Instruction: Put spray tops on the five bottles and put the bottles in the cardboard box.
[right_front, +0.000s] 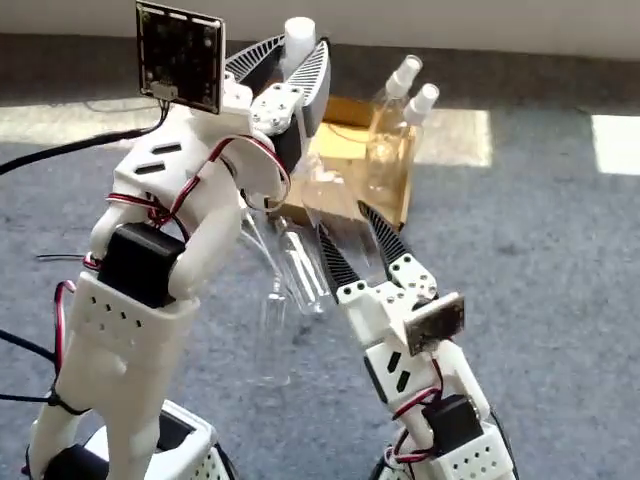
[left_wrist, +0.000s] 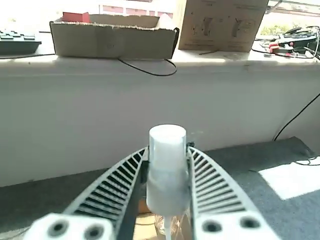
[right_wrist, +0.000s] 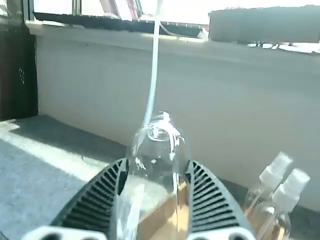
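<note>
My left gripper (right_front: 300, 50) (left_wrist: 167, 165) is raised above the cardboard box (right_front: 345, 140), shut on a white spray top (right_front: 298, 38) (left_wrist: 167, 160). The top's thin tube (right_wrist: 152, 65) hangs down beside the open neck of a clear bottle (right_wrist: 157, 150). My right gripper (right_front: 342, 217) (right_wrist: 156, 172) is shut on that bottle and holds it upright under the spray top, at the box's near side. Two bottles with spray tops (right_front: 398, 115) (right_wrist: 280, 192) stand in the box.
Two clear bottles without tops lie on the grey carpet, one (right_front: 300, 268) just left of the right gripper and one (right_front: 272, 335) nearer the left arm's base. A white wall and a window sill run behind the box. Open carpet lies to the right.
</note>
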